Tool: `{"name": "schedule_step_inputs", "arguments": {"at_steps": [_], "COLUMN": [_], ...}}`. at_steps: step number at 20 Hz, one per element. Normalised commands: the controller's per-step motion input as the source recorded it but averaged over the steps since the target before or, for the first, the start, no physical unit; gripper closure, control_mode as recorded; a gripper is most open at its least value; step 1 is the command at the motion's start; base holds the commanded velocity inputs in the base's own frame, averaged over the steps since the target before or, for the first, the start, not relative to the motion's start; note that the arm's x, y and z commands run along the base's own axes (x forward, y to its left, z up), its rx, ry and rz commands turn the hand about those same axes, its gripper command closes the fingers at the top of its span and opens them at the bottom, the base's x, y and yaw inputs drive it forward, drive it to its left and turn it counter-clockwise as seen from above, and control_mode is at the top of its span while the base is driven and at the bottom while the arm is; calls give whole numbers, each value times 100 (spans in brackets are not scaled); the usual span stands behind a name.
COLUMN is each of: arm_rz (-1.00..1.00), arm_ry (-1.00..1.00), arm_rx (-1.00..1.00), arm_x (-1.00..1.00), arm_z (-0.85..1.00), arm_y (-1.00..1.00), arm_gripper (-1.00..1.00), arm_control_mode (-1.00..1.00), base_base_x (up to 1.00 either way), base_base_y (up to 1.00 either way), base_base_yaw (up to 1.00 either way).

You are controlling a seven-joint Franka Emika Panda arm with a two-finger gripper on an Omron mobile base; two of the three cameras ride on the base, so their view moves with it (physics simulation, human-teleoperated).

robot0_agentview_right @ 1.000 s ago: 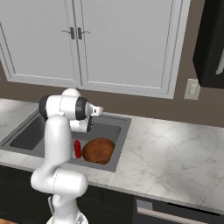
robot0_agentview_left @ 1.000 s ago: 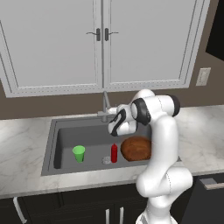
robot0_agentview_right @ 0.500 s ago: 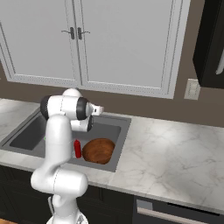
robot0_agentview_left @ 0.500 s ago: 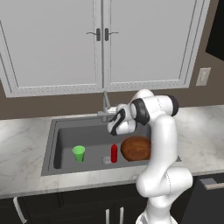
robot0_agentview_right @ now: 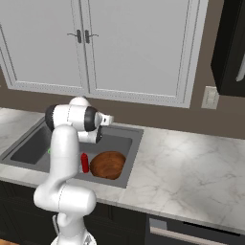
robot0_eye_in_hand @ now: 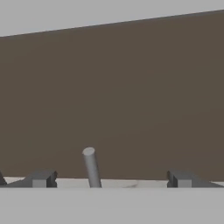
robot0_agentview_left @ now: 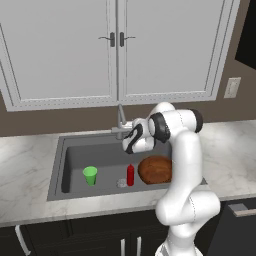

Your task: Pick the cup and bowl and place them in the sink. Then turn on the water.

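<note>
In the left base view, the wide rectangular dark grey sink (robot0_agentview_left: 75, 152) is set into a pale marbled stone counter (robot0_agentview_left: 25, 165). On the basin floor, from left to right, stand the small bright green tapered plastic cup (robot0_agentview_left: 90, 175), upright near the left side, then a small red bottle (robot0_agentview_left: 130, 175) beside the round drain, then the large glossy reddish-brown wooden-looking bowl (robot0_agentview_left: 155, 169) at the right end, partly behind the white arm. The slim grey metal faucet (robot0_agentview_left: 120, 120) rises at the sink's back edge. The two-finger gripper (robot0_agentview_left: 129, 141) hangs just beside the faucet, above the basin, and in the hand view its dark fingertips (robot0_eye_in_hand: 42, 178) stand wide apart with a grey rod between them, touching neither. No writing is legible anywhere.
</note>
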Motion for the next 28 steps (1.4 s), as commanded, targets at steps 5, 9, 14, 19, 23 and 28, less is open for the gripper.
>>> {"name": "schedule_step_inputs", "arguments": {"at_steps": [5,9,14,19,23,28], "arm_rz": [0,0,0,0,0,1], "arm_ry": [0,0,0,0,0,0], "arm_rx": [0,0,0,0,0,0], "arm_x": [6,3,0,0,0,0], "arm_z": [0,0,0,0,0,0], "arm_y": [0,0,-5,-18,-24,-24], "arm_gripper": [-100,-100,-100,-100,-100,-100], "arm_control_mode": [-100,-100,-100,-100,-100,-100], "base_base_x": [0,0,0,0,0,0], "base_base_y": [0,0,0,0,0,0], "base_base_yaw": [0,0,0,0,0,0]}}
